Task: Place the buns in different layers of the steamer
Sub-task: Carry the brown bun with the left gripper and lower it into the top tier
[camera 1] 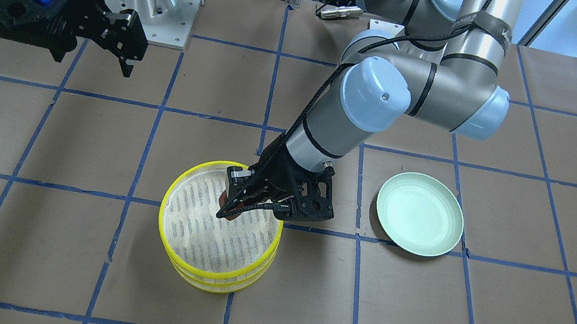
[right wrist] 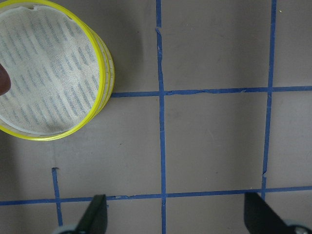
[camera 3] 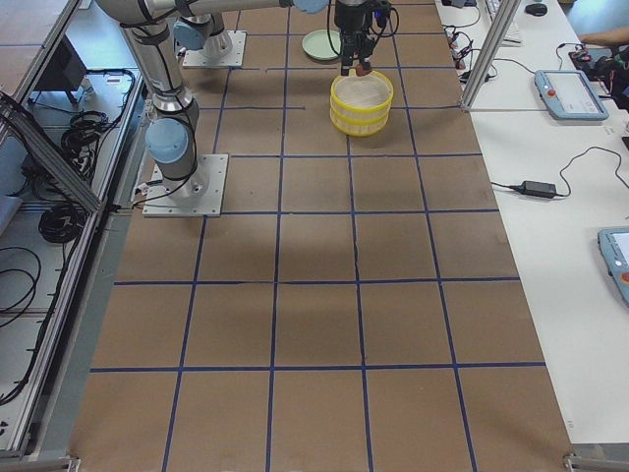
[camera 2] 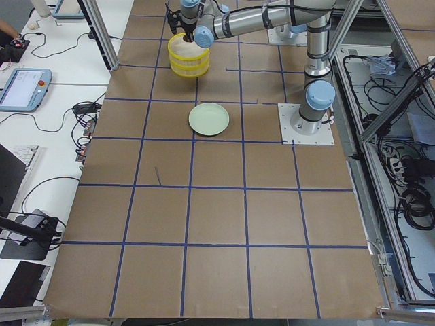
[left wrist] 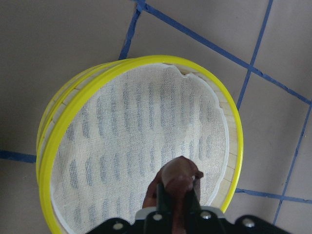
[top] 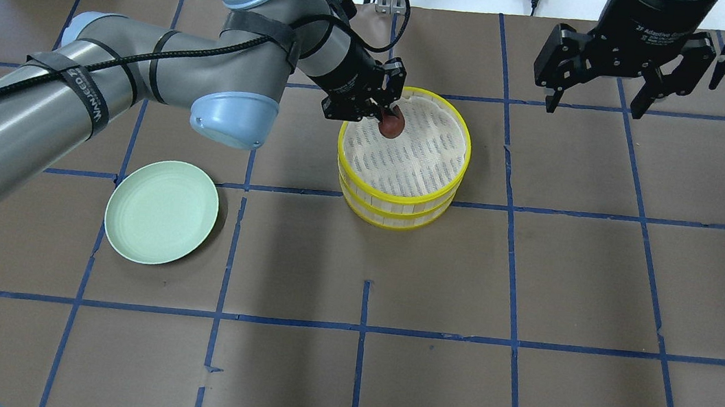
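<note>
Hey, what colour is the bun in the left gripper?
Reddish-brown. The bun shows best in the overhead exterior view, held by the left gripper.

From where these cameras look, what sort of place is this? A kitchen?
Most likely a robotics lab, not a kitchen: a robot arm is bolted to a table gridded with blue tape, a control tablet lies on a side desk, and loose cables run beside the frame.

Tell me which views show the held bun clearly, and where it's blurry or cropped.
Overhead exterior: reddish-brown bun crisp, evenly lit. Left wrist: close up, slightly soft. Right wrist: cropped to a sliver at the left edge. Side views: too small.
</note>
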`<action>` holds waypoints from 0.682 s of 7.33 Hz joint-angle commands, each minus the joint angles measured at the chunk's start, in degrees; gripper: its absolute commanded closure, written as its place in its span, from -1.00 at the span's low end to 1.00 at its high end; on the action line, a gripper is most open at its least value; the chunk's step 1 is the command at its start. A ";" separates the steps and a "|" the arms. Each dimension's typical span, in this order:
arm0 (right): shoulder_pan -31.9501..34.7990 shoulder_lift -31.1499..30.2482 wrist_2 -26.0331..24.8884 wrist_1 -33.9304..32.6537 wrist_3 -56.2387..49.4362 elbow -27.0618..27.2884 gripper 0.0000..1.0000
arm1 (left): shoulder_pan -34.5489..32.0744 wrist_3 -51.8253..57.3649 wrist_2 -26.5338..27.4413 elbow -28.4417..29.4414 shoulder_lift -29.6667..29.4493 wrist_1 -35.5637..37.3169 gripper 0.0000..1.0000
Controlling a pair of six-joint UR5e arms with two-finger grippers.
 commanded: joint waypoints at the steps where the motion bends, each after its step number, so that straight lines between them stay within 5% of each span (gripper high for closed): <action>1: -0.17 -0.06 -0.29 -0.98 -0.14 1.57 -1.00 | -0.08 1.51 0.21 0.43 -0.33 0.63 -0.99; 5: -0.08 -0.06 0.05 -0.98 -0.85 1.57 -1.00 | -0.08 8.82 1.80 0.43 -0.42 0.81 -0.94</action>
